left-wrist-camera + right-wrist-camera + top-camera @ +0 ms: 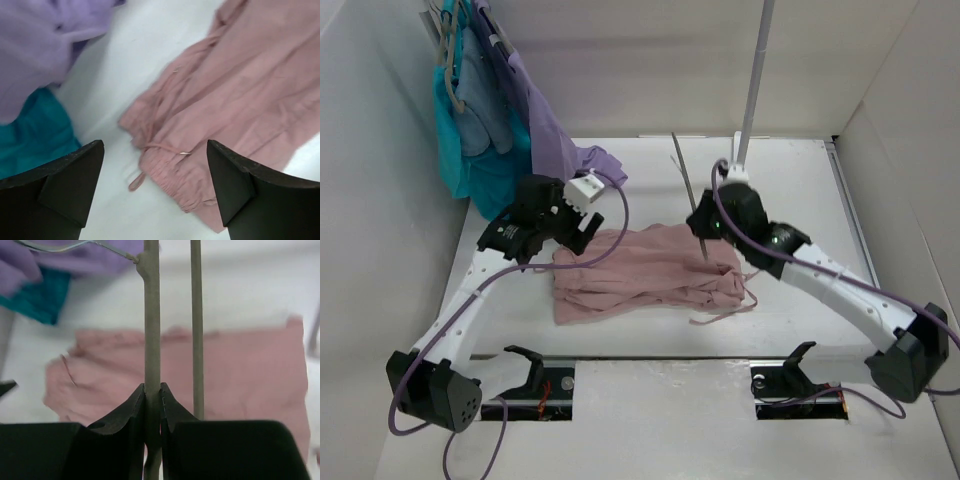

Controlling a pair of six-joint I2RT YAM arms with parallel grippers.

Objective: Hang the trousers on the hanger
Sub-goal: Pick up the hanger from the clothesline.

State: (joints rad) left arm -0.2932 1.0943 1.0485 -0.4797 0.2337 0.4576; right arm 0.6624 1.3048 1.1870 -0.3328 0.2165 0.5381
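Note:
The dusty-pink trousers lie folded flat in the middle of the table. Their gathered waistband and drawstrings show in the left wrist view, and their flat cloth in the right wrist view. My right gripper is shut on the thin grey hanger, which stands on edge over the trousers' right part. Its bar runs up between the jaws. My left gripper is open and empty, high above the trousers' left end, over the waistband.
A lilac garment and a teal garment hang at the back left, the lilac one trailing onto the table. A white pole stands at the back. White walls close in both sides.

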